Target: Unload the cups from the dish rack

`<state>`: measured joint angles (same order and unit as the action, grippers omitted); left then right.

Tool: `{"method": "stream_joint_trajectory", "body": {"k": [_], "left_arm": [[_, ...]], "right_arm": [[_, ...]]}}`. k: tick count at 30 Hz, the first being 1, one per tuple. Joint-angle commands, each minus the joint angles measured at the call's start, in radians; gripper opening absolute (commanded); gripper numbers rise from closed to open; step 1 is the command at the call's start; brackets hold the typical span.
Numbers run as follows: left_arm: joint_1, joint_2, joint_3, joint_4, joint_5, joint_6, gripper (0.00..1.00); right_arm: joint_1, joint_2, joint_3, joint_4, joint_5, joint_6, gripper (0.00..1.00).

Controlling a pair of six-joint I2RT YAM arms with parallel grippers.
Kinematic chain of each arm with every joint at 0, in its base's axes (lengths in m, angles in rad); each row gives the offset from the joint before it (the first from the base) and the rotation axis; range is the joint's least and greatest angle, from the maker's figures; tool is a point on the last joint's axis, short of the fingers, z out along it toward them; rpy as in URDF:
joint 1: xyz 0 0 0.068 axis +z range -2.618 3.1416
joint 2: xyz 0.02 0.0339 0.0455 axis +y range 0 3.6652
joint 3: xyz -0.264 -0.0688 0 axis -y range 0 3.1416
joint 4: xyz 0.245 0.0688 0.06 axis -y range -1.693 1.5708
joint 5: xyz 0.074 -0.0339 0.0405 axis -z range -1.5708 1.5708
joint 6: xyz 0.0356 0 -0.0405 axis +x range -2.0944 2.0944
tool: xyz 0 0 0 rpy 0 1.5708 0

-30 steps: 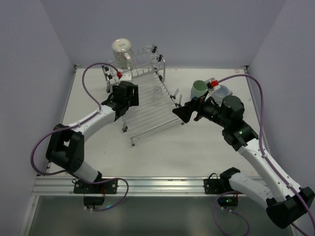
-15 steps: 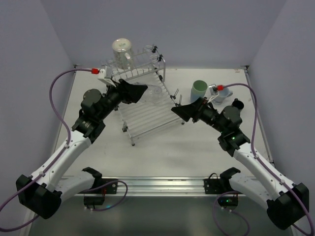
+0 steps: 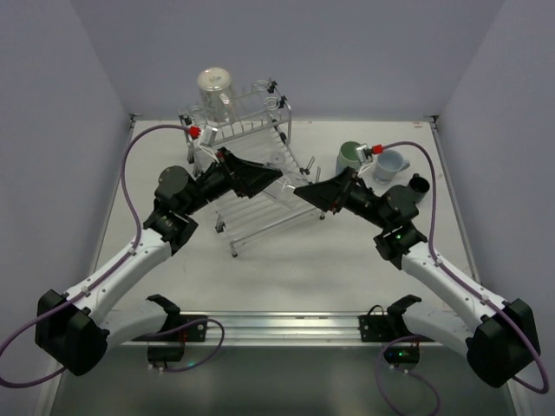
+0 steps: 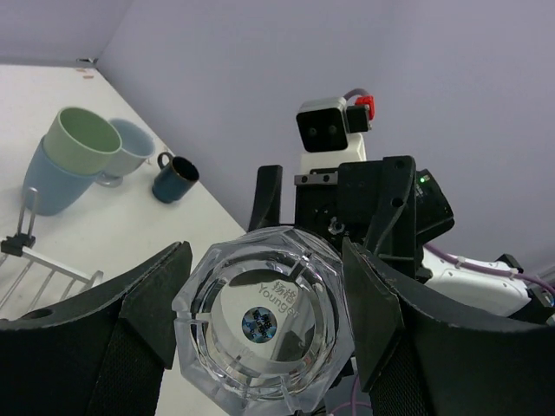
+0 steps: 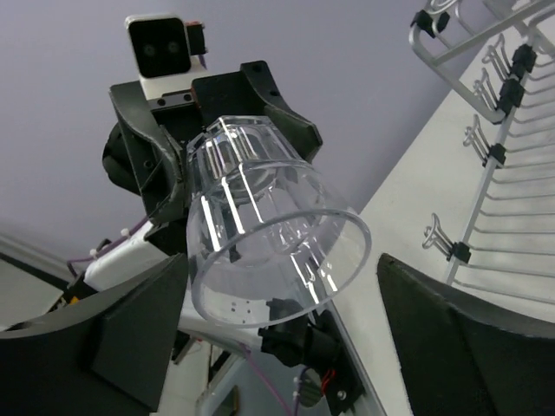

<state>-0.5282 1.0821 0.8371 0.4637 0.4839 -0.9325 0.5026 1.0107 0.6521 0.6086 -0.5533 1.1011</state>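
Handover: left end effector [image 4: 263,290] pinching clear faceted glass tumbler [image 5: 269,234]; right end effector [image 3: 305,193] spread wide. Centre it around the rim before closing.

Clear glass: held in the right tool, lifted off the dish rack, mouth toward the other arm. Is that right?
No. The left tool holds the clear glass; the left wrist view shows its own fingers clamped on the base. Otherwise yes: off the dish rack, mouth toward the other arm.

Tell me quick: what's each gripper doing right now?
Left gripper: closed on the clear glass, holding it off the rack.
Right gripper: open, with one finger on each side of the glass's mouth, not gripping it.
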Motion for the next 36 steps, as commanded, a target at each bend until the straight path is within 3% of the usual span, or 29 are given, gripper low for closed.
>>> {"method": "stream_joint_trajectory", "body": {"k": [1, 2, 6, 8, 9, 11, 13, 14, 16, 17, 19, 20, 23, 26, 29, 36], "left_arm": [[-0.033, 0.010, 0.017, 0.116, 0.032, -0.031, 0.31], [-0.036, 0.016, 0.016, 0.116, 0.030, -0.029, 0.31], [-0.056, 0.032, 0.013, 0.121, 0.013, -0.020, 0.31], [-0.062, 0.039, 0.008, 0.122, 0.005, -0.019, 0.31], [-0.073, 0.041, 0.008, 0.125, 0.001, -0.020, 0.32], [-0.081, 0.052, 0.011, 0.121, -0.001, -0.009, 0.38], [-0.082, 0.049, 0.013, 0.101, -0.005, 0.003, 0.52], [-0.082, 0.044, 0.029, 0.070, -0.019, 0.020, 0.73], [-0.082, 0.018, 0.062, -0.065, -0.051, 0.101, 0.91], [-0.082, 0.003, 0.080, -0.124, -0.071, 0.135, 1.00], [-0.082, -0.039, 0.153, -0.329, -0.158, 0.260, 1.00], [-0.082, -0.053, 0.180, -0.409, -0.200, 0.303, 1.00], [-0.082, -0.108, 0.241, -0.653, -0.326, 0.455, 1.00], [-0.082, -0.155, 0.228, -0.790, -0.389, 0.563, 1.00], [-0.082, -0.195, 0.180, -0.855, -0.424, 0.635, 1.00], [-0.082, -0.297, 0.050, -0.827, -0.536, 0.670, 1.00]], "right_arm": [[0.016, 0.009, 0.050, 0.109, -0.026, 0.029, 0.80], [0.020, 0.008, 0.053, 0.129, -0.031, 0.031, 0.70], [0.024, 0.009, 0.052, 0.177, -0.051, 0.046, 0.47], [0.024, 0.020, 0.047, 0.204, -0.060, 0.065, 0.40], [0.024, 0.025, 0.046, 0.215, -0.065, 0.072, 0.31], [0.024, 0.016, 0.034, 0.227, -0.047, 0.082, 0.01], [0.024, -0.004, 0.041, 0.182, -0.031, 0.056, 0.00], [0.024, -0.036, 0.052, 0.078, -0.014, -0.004, 0.00], [0.022, -0.073, 0.108, -0.076, 0.022, -0.084, 0.00], [0.022, -0.095, 0.141, -0.266, 0.041, -0.186, 0.00], [0.022, -0.139, 0.261, -0.508, 0.141, -0.314, 0.00], [0.022, -0.142, 0.306, -0.735, 0.177, -0.437, 0.00], [0.021, -0.133, 0.438, -1.099, 0.352, -0.582, 0.00], [0.014, -0.074, 0.514, -1.352, 0.580, -0.696, 0.00], [-0.030, 0.003, 0.518, -1.472, 0.715, -0.708, 0.00], [-0.186, 0.228, 0.527, -1.480, 0.647, -0.776, 0.00]]}}
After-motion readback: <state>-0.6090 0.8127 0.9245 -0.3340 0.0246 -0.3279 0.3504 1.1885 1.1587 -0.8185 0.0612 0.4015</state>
